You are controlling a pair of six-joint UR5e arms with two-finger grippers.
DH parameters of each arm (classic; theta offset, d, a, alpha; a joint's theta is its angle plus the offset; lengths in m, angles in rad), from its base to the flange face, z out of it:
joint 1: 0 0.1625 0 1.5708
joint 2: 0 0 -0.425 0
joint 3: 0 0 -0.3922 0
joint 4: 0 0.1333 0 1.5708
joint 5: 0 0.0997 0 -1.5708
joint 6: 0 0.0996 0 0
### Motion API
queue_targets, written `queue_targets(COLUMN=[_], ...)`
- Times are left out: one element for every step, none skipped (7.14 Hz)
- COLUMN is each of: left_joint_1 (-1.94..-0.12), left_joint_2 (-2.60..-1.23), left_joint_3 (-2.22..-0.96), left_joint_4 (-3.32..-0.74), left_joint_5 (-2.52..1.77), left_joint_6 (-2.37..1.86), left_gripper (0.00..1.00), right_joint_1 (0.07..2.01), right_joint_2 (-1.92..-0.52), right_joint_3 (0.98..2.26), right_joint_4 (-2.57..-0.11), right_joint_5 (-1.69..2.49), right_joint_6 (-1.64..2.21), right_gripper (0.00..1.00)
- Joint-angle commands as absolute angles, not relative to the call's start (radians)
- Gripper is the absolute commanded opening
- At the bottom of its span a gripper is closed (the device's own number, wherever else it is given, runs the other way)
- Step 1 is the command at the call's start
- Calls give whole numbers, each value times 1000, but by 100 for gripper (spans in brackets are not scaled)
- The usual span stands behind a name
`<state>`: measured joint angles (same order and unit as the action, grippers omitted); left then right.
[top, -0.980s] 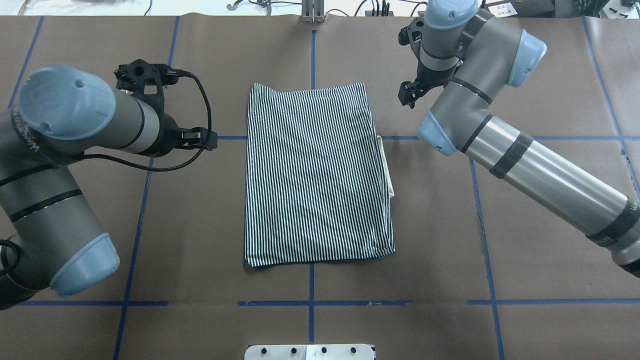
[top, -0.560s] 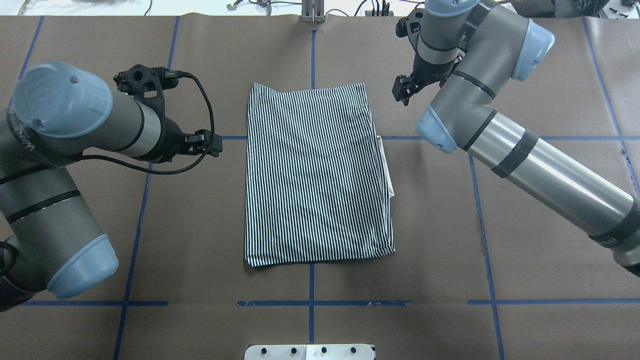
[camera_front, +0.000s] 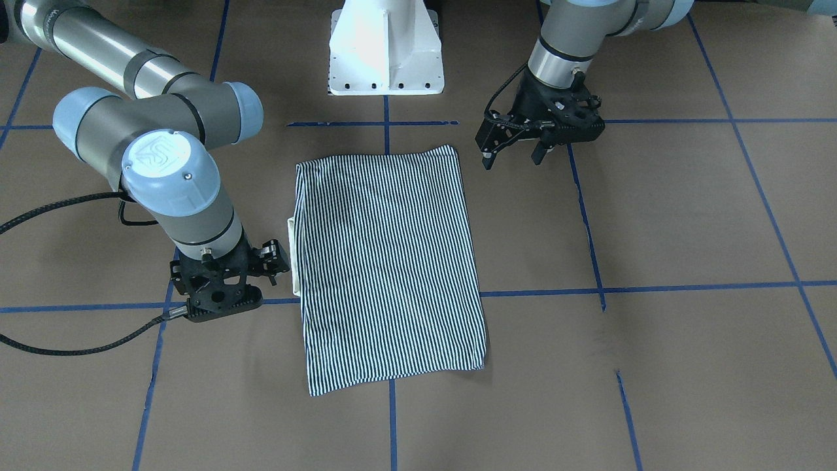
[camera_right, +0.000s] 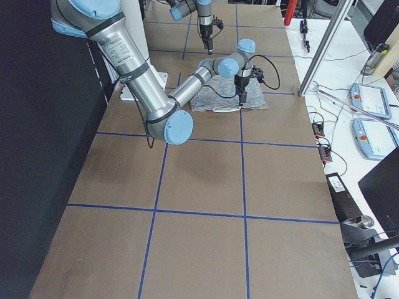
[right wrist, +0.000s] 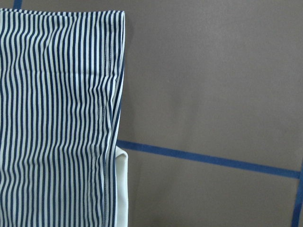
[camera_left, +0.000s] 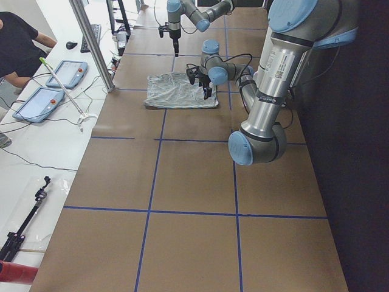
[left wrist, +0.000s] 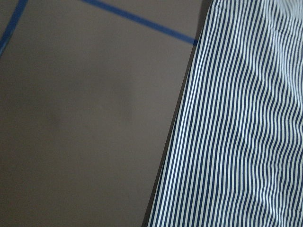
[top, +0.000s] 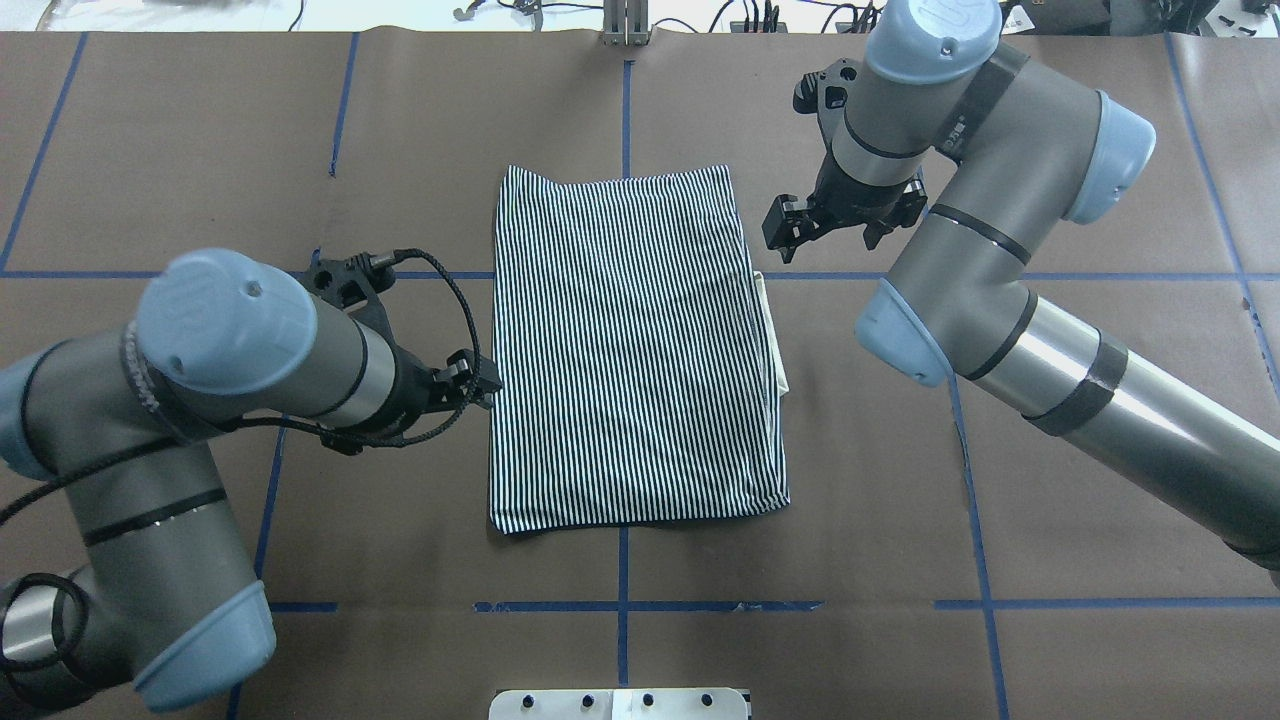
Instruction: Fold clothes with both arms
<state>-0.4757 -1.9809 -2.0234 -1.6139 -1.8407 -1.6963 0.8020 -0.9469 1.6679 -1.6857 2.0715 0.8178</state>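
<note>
I count this mostly done: the polo shirt (top: pixel 632 350) lies flat mid-table as a tidy rectangle, sleeves tucked away and only a strip of cream collar (top: pixel 775 340) showing, so at most one halving fold is left. Its long axis and stripes run away from the robot along the centre tape line (top: pixel 622 570), collar edge toward the robot's right. The left gripper (camera_front: pixel 513 156) hangs at the shirt's left edge and the right gripper (top: pixel 815 232) just beside the far right corner, both spread and empty
</note>
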Motion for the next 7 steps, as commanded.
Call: queue_targets(left_joint_1=[-364, -341, -339, -337, -331, -324, -324], left_joint_2=[-1991, -2028, -2048, -2058, -2063, -2071, -2074], left_joint_3=[-1949, -1865, -1815, -1793, -1790, -1790, -1798], left_joint_4=[-1609, -1609, -1611, -1612, -1612, -1612, -1609], left_joint_5=[-1741, -1721, -1691, -1687, -1687, -1690, -1690], left_joint_6=[-1902, -1972, -1977, -1980, -1980, -1979, -1977], left_gripper=[100, 100, 100, 100, 99, 97, 96], right_joint_1=[763, 749, 749, 746, 746, 746, 746], right_joint_2=[-989, -994, -994, -993, -992, -992, -992], right_joint_3=[1775, 1779, 1781, 1781, 1781, 1781, 1782], right_joint_4=[-1710, -1707, -1706, -1704, -1704, -1704, -1706], right_joint_5=[2082, 2080, 2080, 2082, 2080, 2082, 2082], right_joint_6=[968, 992, 997, 1012, 1012, 1012, 1012], right_gripper=[100, 100, 100, 100, 100, 100, 100])
